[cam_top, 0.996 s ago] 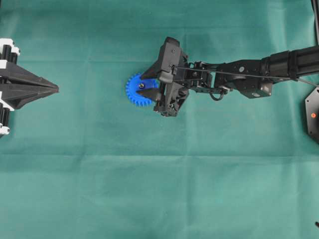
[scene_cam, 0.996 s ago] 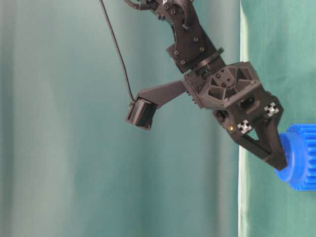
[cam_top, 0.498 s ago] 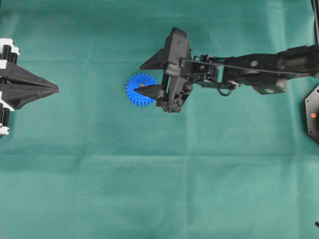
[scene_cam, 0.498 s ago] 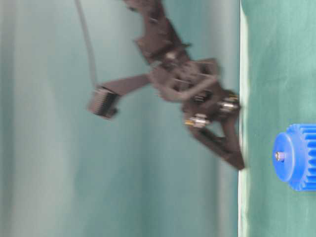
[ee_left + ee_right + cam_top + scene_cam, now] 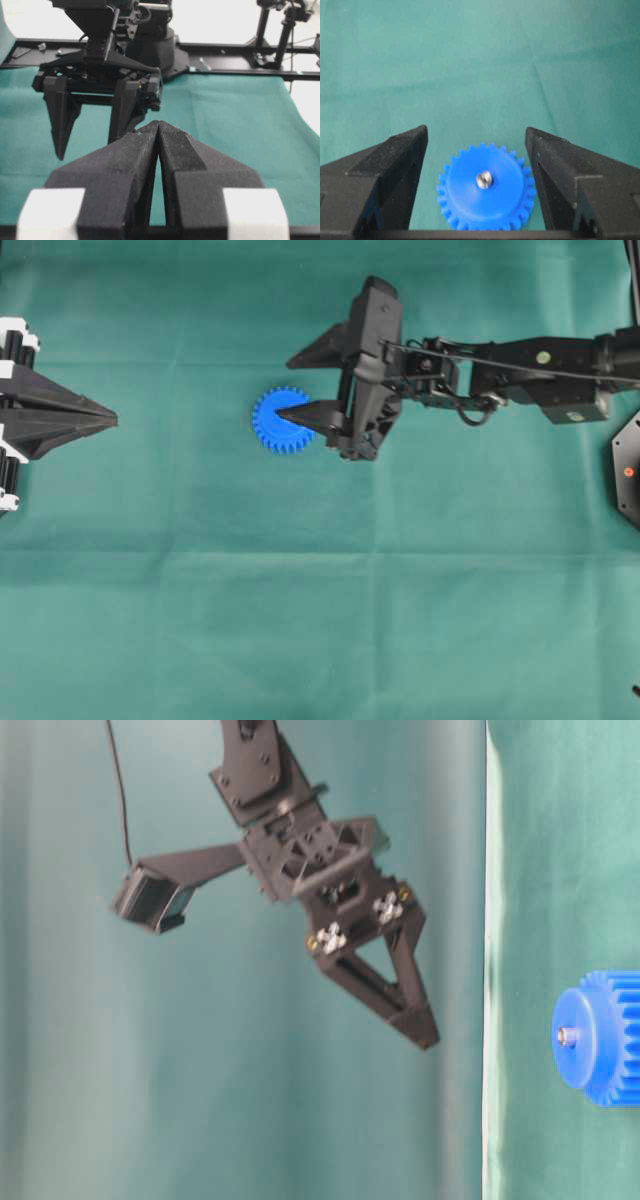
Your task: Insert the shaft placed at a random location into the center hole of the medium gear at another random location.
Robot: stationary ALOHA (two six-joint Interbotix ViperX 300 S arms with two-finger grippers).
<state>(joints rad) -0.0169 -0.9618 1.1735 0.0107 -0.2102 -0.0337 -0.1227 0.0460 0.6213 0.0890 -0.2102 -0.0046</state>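
The blue medium gear [image 5: 275,430] lies flat on the green cloth. The silvery shaft [image 5: 484,179] stands upright in its center hole, with its top just above the hub [image 5: 568,1036]. My right gripper [image 5: 287,390] is open and empty. It hangs well above the gear [image 5: 600,1038], one finger tip over the gear's center in the overhead view. In the right wrist view the gear [image 5: 465,197] shows between the two spread fingers [image 5: 395,165]. My left gripper [image 5: 112,420] is shut and empty at the far left, pointing at the gear; it also shows in the left wrist view [image 5: 159,125].
Green cloth [image 5: 320,620] covers the whole table. The right arm [image 5: 520,375] reaches in from the right edge. A black base part [image 5: 628,470] sits at the far right. In the left wrist view the right gripper [image 5: 90,147] hangs ahead of the left one.
The right gripper has let go of the shaft, which stays in the gear's center hole. It has opened and risen off the gear. The left arm has not moved.
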